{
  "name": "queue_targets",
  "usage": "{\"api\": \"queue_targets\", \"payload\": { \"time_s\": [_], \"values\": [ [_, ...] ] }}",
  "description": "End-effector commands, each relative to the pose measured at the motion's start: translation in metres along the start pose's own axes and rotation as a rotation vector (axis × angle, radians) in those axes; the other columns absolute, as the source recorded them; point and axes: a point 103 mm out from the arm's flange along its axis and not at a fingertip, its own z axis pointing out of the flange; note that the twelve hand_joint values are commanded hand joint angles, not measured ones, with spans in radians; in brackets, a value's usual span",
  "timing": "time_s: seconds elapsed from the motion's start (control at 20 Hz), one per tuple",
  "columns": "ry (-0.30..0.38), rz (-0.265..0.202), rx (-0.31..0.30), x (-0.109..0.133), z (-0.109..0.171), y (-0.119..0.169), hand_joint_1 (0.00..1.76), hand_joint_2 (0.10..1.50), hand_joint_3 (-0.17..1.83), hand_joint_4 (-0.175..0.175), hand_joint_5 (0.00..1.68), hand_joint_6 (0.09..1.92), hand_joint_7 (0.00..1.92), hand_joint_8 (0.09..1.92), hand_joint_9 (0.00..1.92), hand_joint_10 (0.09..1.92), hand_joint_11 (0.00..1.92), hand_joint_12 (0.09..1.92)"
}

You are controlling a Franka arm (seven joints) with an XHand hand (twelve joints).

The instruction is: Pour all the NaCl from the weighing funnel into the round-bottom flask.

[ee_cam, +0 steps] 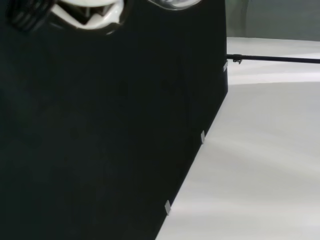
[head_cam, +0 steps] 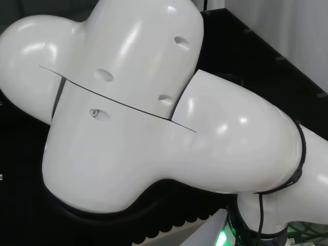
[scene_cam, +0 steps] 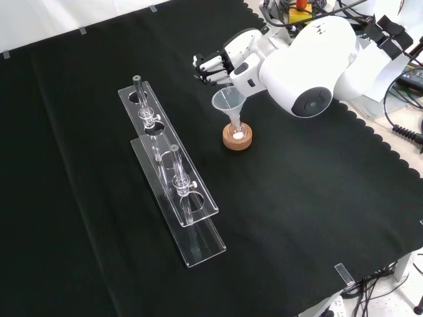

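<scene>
Rack [scene_cam: 173, 173]: nearest in the front view, a long clear plastic stand lying on the black cloth [scene_cam: 297, 224], running from lower right up to upper left, with a few slim glass pieces upright in its holes.
Cork ring [scene_cam: 236, 137]: beyond the rack and to its right in the front view, well apart from it, flat on the cloth.
Round-bottom flask [scene_cam: 237, 129]: seated in the cork ring; clear and hard to make out, with a small white patch low inside it.
Funnel [scene_cam: 229, 104]: a clear cone standing upright with its stem going down into the flask's neck, its wide mouth upward.
Hand [scene_cam: 213, 67]: just above and behind the funnel's rim in the front view, fingers curled and bunched, pointing to the view's left; whether they pinch the weighing funnel or touch the cone cannot be told.
Arm [scene_cam: 310, 63]: farthest in the front view, its big white link with a round grey cap comes in from the upper right, well above the cloth; in the head view the white links [head_cam: 154, 113] stand close before the camera.
</scene>
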Motion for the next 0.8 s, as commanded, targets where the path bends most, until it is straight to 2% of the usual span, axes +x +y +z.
{"api": "queue_targets", "payload": {
  "time_s": [0.05,0.7,0.8],
  "values": [
    [0.030,-0.004,-0.006,0.0008,0.0014,0.0006,1.09,0.66,0.75,0.175,1.15,0.94,0.46,0.60,0.66,0.52,0.28,1.32],
    [0.193,-0.014,-0.026,-0.0065,0.0076,0.0020,1.09,0.66,0.75,0.175,1.15,0.94,0.46,0.60,0.66,0.52,0.26,1.31],
    [0.247,-0.019,-0.032,-0.0083,0.0109,0.0031,1.09,0.66,0.75,0.175,1.15,0.94,0.46,0.60,0.66,0.52,0.26,1.31]
  ]
}}
